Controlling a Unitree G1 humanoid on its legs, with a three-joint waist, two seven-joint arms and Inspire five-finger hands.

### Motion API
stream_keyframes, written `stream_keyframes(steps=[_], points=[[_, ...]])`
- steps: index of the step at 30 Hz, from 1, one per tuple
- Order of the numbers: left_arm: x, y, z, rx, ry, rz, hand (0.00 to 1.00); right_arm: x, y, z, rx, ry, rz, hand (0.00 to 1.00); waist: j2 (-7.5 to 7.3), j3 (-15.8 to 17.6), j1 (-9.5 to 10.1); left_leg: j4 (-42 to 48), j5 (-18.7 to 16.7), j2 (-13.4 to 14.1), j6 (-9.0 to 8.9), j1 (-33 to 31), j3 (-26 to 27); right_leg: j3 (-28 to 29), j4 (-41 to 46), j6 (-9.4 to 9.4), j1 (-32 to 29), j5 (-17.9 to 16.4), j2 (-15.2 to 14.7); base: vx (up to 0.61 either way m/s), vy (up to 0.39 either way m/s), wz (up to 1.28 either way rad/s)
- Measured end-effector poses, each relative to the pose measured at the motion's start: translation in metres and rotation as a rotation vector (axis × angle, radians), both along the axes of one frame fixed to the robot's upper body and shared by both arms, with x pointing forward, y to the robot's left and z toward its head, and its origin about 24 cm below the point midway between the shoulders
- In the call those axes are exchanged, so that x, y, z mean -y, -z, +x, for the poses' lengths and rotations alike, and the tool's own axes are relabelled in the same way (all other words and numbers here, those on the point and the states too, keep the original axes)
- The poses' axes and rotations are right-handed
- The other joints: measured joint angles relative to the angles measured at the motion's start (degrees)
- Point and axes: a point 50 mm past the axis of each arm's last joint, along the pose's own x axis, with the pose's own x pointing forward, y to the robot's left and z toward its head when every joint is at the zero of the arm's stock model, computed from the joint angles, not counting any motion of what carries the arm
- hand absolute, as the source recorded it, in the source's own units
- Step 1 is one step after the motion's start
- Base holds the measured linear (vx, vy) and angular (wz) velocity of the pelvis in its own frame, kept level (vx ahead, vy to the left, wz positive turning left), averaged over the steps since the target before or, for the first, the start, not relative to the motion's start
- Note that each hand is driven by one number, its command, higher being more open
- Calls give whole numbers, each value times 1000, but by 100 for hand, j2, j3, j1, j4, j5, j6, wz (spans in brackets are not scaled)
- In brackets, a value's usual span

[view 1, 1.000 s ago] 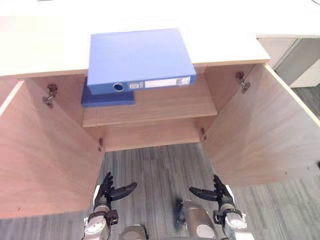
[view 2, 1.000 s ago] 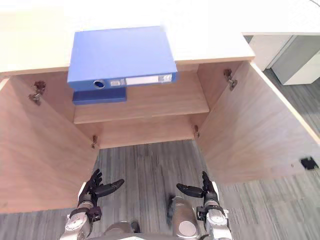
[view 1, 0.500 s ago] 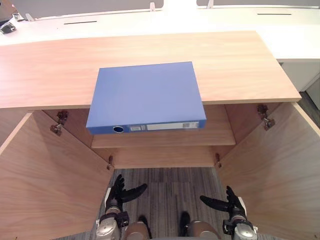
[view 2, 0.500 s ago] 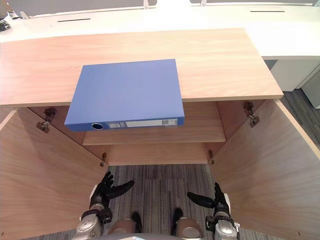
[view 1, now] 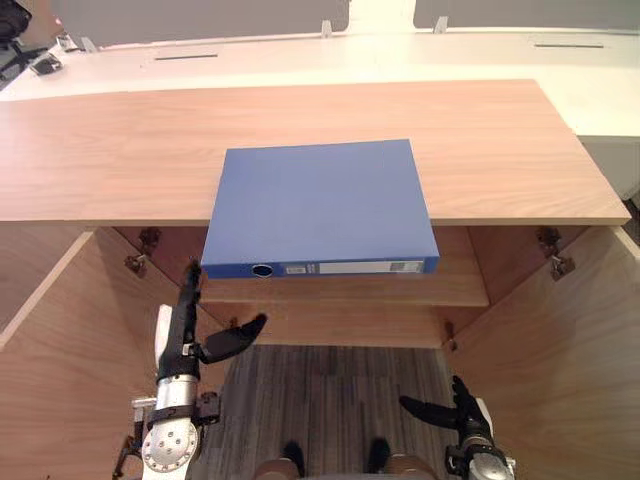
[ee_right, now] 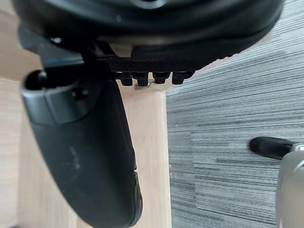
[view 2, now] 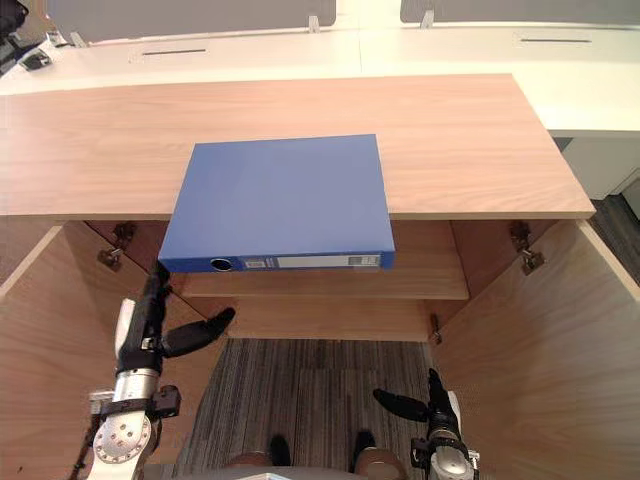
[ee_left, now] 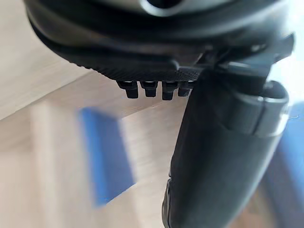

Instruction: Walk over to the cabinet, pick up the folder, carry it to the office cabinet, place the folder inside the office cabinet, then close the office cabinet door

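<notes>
A blue folder (view 1: 320, 205) lies flat on the wooden cabinet top (view 1: 110, 150), its spine overhanging the front edge. Below it the cabinet stands with both doors swung wide, an inner shelf (view 1: 350, 290) showing. My left hand (view 1: 185, 320) is raised, fingers straight and thumb spread, below and to the left of the folder's spine, apart from it. In the left wrist view a blue shape (ee_left: 107, 161) shows past the fingers (ee_left: 152, 89). My right hand (view 1: 455, 405) hangs low over the floor with fingers straight, far under the folder.
The left door (view 1: 60, 370) and right door (view 1: 560, 370) flank my arms on both sides. Grey striped carpet (view 1: 330, 400) lies between them. A white desk (view 1: 400, 55) runs behind the cabinet, with dark items at its far left (view 1: 15, 20).
My left hand has risen from low by the floor to just under the cabinet's front edge. The camera has moved closer and tilted, showing more of the cabinet top. The right hand stays low.
</notes>
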Motion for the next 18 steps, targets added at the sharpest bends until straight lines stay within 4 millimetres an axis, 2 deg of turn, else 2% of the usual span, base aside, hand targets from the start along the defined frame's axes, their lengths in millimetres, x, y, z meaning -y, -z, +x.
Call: stream_keyframes(steps=[4, 8, 14, 17, 18], points=[[8, -20, 1, 100, 3, 222, 100, -2, 3, -5, -26, -41, -19, 100, 63, -184, -37, -61, 29, -52, 35, 7, -68, -33, -93, 36, 68, 38, -1, -30, 1, 7], [24, -33, 2, 173, 49, 319, 100, -5, 5, -8, -47, -65, -18, 100, 53, -197, -34, -61, 28, -58, 35, 45, -79, -12, -111, 38, 126, 44, 0, -9, 2, 2], [47, -42, 7, 247, 127, 424, 100, -8, 8, -11, -67, -82, -15, 100, 49, -216, -51, -95, 20, -23, 23, 153, 82, 163, -96, 31, 129, 50, 47, -9, -7, -12], [52, -42, 9, 251, 153, 469, 100, -7, 9, -14, -75, -80, -16, 100, 52, -284, -74, -116, -3, 1, -2, 199, 177, 274, -96, 29, 118, 49, 75, 0, -3, -20], [53, -42, 10, 256, 165, 490, 0, -7, 9, -15, -79, -79, -16, 100, 49, -314, -96, -127, -9, 11, -10, 215, 206, 308, -97, 29, 112, 48, 88, 9, -4, -16]])
